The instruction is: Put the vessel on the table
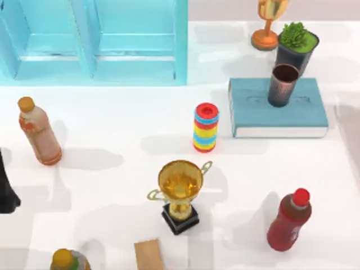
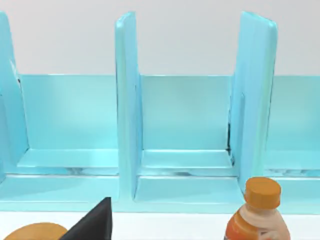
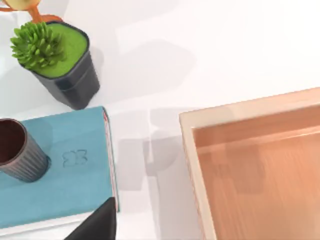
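- Nearest the camera edge of the large flat white tabletop [image 1: 112, 191] stand a gold two-handled trophy cup on a black base [image 1: 180, 191] and a red-capped bottle of dark red drink [image 1: 289, 220]; either could be knocked over if our right arm sweeps low on its way across.
- Our left arm is a dark shape at the table's left edge [image 1: 7, 188], apparently idle; we cannot tell how its jaws stand.
- A dark fingertip of our right gripper [image 3: 97, 225] shows in the right wrist view, hovering near the book's edge; we cannot tell whether its jaws are spread or pressed together.
- Mid-table, a stack of red, blue and yellow rings [image 1: 206, 127] stands just beside the book (a likely obstacle for set-down).
- Farther back, the small dark copper-brown ribbed tumbler [image 1: 282, 84] stands upright on the teal-blue hardcover book [image 1: 298, 115], not yet on the table. A glancing grip could tip it.
- Just behind it, the dark pot with a green plant [image 1: 297, 45] could be bumped by an overshoot.
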Controlling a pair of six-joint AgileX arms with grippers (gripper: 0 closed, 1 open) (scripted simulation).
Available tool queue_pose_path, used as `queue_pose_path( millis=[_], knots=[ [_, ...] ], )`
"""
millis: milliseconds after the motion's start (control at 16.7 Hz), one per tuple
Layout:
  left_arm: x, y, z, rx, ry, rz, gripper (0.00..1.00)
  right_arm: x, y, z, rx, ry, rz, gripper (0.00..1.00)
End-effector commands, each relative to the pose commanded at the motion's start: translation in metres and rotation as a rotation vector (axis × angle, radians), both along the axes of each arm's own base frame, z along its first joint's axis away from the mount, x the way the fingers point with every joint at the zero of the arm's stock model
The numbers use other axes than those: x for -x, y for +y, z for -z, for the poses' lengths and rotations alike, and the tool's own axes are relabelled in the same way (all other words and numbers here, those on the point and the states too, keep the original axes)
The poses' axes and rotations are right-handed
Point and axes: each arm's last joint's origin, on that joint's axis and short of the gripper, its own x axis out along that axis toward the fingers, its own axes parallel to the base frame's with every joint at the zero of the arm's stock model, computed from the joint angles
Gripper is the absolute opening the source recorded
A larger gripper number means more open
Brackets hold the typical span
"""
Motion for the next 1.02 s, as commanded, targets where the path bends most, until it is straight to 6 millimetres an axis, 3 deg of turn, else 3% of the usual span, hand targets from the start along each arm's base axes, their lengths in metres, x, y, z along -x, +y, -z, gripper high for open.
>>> queue_pose_path(
  millis=[240,540,780,1020],
  knots=[
    [0.000,0.000,0.000,0.000,0.000,0.000,1.00,-0.082,0.011,-0.005,-0.026,0.263,-0.007,1.00],
    [0.000,0.000,0.000,0.000,0.000,0.000,1.00,-0.159,0.050,0.026,-0.029,0.515,-0.055,1.00],
    [0.000,0.000,0.000,0.000,0.000,0.000,1.00,-0.195,0.093,0.052,-0.017,0.610,-0.115,1.00],
    [0.000,0.000,0.000,0.000,0.000,0.000,1.00,-0.207,0.126,0.067,-0.004,0.647,-0.167,1.00]
  ],
)
